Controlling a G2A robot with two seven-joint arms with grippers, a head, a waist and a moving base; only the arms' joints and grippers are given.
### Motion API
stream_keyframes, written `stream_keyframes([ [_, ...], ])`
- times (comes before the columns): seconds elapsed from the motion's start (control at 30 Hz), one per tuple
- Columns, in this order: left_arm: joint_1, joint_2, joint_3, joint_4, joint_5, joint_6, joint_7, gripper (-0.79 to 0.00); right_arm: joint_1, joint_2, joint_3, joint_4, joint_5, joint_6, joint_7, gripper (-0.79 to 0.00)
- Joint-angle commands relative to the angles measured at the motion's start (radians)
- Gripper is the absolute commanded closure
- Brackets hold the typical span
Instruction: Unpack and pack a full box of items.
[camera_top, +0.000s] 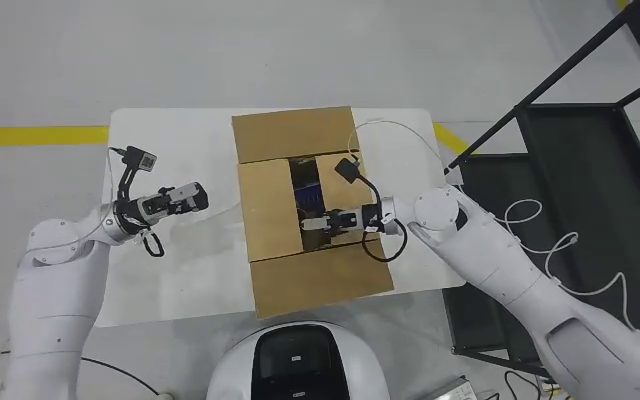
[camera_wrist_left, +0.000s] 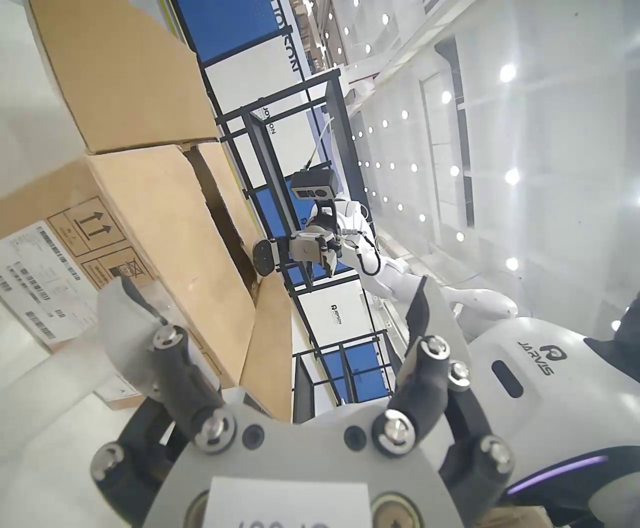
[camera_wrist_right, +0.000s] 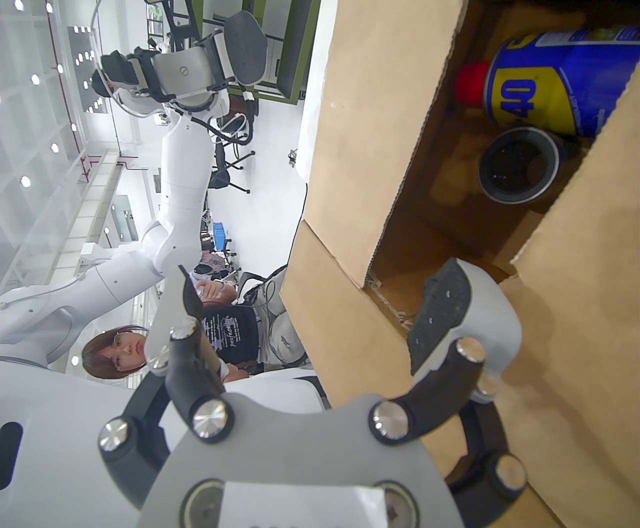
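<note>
Hazard: right claw (camera_wrist_right: 315, 290), spread apart, at cardboard box (camera_top: 310, 275) opening; flap (camera_wrist_right: 370, 140) just ahead, spray can (camera_wrist_right: 545, 95) beyond. Advance could snag flap, drag box. Left claw (camera_wrist_left: 272, 300) apart, well clear.

Spray can (camera_wrist_right: 550, 85) beside cup (camera_wrist_right: 517, 165), inside box (camera_top: 268, 208)

Side of box (camera_wrist_left: 165, 215): up-arrows sign (camera_wrist_left: 92, 227), barcode label (camera_wrist_left: 40, 285). On spray can (camera_wrist_right: 550, 85): large blue numerals on yellow.

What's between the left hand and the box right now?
Bare table, as the top view shows; the left hand sits apart from the box.
</note>
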Motion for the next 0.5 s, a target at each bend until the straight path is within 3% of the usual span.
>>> stream_keyframes([
  [0.0, 0.001, 0.000, -0.001, -0.003, 0.002, 0.000, 0.010, -0.785, 0.000, 0.000, 0.000, 0.000, 0.000, 0.000, 0.000, -0.785],
  [0.27, 0.073, 0.008, -0.033, -0.161, 0.226, -0.072, 0.284, -0.785, 0.015, -0.033, -0.056, 0.005, -0.021, 0.102, -0.027, -0.785],
  [0.47, 0.114, 0.013, -0.029, -0.226, 0.272, -0.107, 0.308, -0.785, 0.062, -0.080, -0.122, 0.053, -0.014, 0.114, -0.023, -0.785],
])
